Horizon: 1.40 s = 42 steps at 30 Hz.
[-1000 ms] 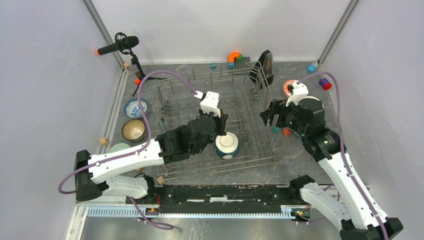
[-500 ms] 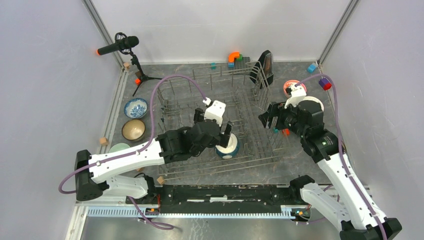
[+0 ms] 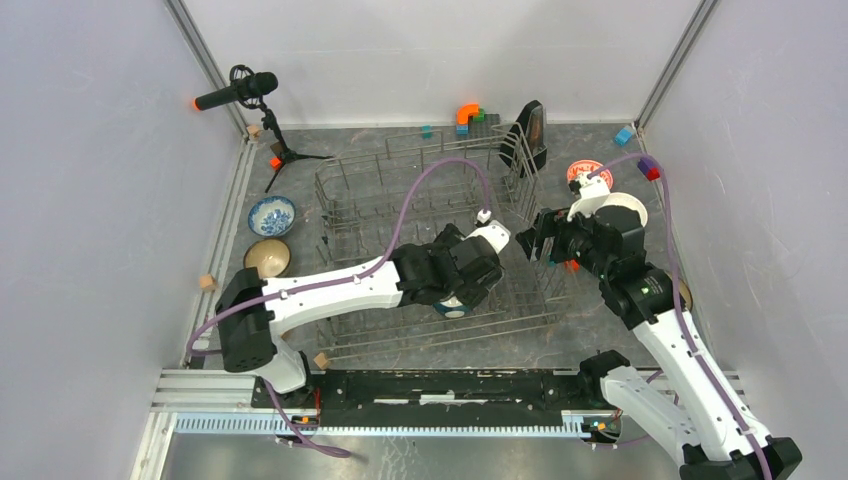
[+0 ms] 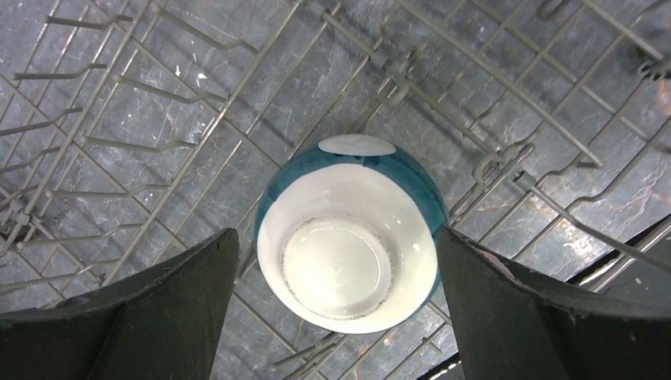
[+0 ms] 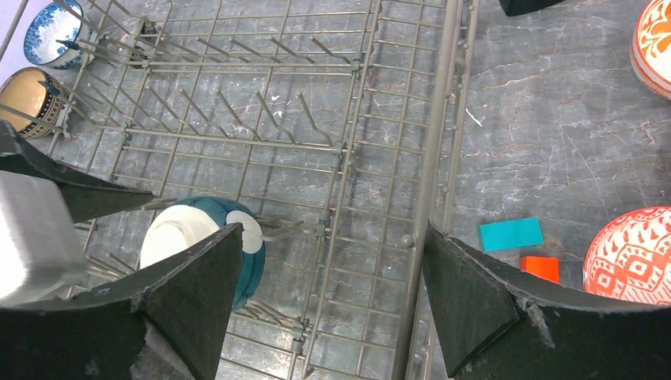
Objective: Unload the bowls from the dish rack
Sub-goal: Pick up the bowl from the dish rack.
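L tool hanging fully open, gripping nothing | teal bowl sitting at near side of dish rack, centred between L fingers, white base facing tool | R tool hovering open, empty, farther off | L arm nearer

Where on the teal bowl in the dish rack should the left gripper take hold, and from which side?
Grip the teal bowl across its rounded outer wall, coming in at a slant from above. It sits base-up in the dish rack, rim down among the wires, so probably only the sides are free. The left gripper is open, with one of its fingers on each side.
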### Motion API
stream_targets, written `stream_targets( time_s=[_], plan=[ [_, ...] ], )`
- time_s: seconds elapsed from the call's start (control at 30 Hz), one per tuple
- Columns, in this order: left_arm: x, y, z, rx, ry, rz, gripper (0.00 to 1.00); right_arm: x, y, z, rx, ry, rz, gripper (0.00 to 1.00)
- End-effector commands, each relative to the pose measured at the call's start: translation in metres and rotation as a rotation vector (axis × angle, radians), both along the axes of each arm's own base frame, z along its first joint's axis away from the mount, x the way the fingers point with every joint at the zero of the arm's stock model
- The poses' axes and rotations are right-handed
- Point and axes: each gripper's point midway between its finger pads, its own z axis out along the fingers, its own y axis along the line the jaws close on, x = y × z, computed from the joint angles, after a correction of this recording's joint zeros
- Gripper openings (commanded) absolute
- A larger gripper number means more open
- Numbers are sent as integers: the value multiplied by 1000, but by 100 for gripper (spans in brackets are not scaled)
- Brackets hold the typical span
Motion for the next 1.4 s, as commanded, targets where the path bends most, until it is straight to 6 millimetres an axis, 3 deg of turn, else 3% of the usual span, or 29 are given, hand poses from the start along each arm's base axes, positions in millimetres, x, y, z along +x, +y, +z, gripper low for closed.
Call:
stream_targets(
  time_s=[0.0,0.27,0.4,0.6,0.93,1.2,1.37],
  plan=[
    [2,3,7,63,-1,-47,100,-7,4,-6,8,8,31,86],
    [6,14,0,43,52,-10,91,-9,5,-4,16,-1,43,86],
    [4,17,-7,25,105,-10,79,-10,7,-2,25,-6,50,86],
    [1,20,-13,13,140,-13,72,-10,9,-1,32,-4,57,86],
    [-8,32,-28,-22,234,-2,68,-9,11,3,39,-7,64,86],
    [-16,32,-38,-30,287,-16,59,-6,11,22,48,-32,57,86],
    [-15,35,-38,-42,286,-10,38,-5,8,48,53,-74,45,87]
  ],
)
